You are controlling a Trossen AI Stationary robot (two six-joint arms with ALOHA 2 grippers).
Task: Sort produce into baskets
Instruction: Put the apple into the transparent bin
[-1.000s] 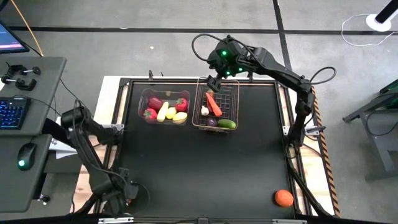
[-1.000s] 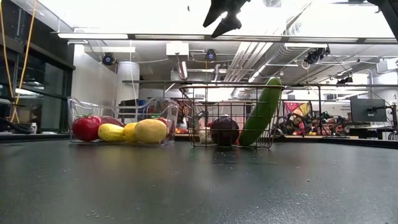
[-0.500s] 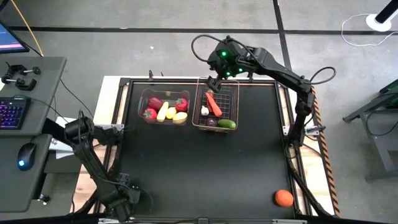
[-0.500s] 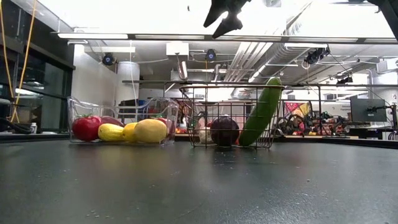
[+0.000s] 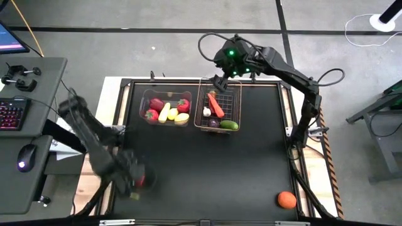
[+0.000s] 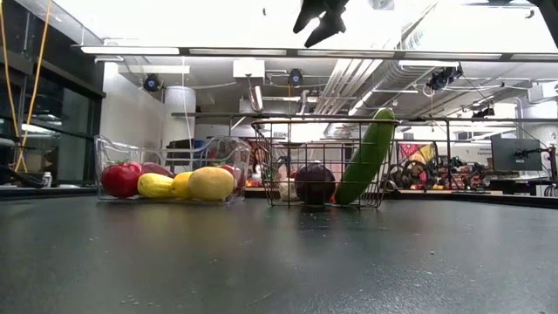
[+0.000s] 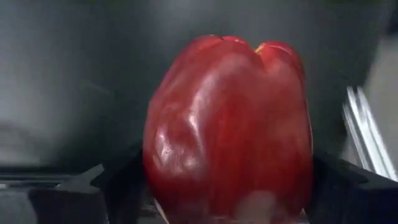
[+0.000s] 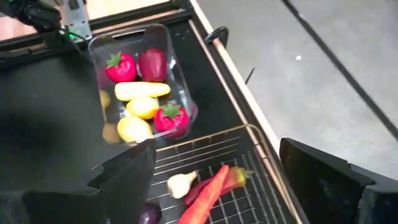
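Red pepper (image 7: 229, 127) fills the left wrist view, pinched between the left gripper (image 5: 135, 179) fingers, sitting low over the mat's near-left area, well apart from both baskets. Left arm is motion-blurred in the high view.

Clear bin (image 5: 143, 102) sits at the far side of the mat (image 5: 207, 169), holding red pieces, a banana (image 8: 142, 91) and lemons (image 6: 210, 183). Wire basket (image 5: 239, 107) is just beside it on the right, with a carrot (image 5: 215, 105), garlic (image 5: 206, 112), eggplant (image 6: 315, 183) and a cucumber (image 6: 366, 159) leaning tilted against the basket wall.

Right gripper (image 5: 218, 81) hovers above the far rim of the wire basket, fingers spread, nothing between them. Its cable loops over the far table edge.

Orange (image 5: 286, 199) lies alone at the near-right corner of the mat, well apart from everything else.

Off the table to the left: a desk with keyboard (image 5: 12, 113) and mouse (image 5: 24, 161). Nothing stands between the pepper and the baskets
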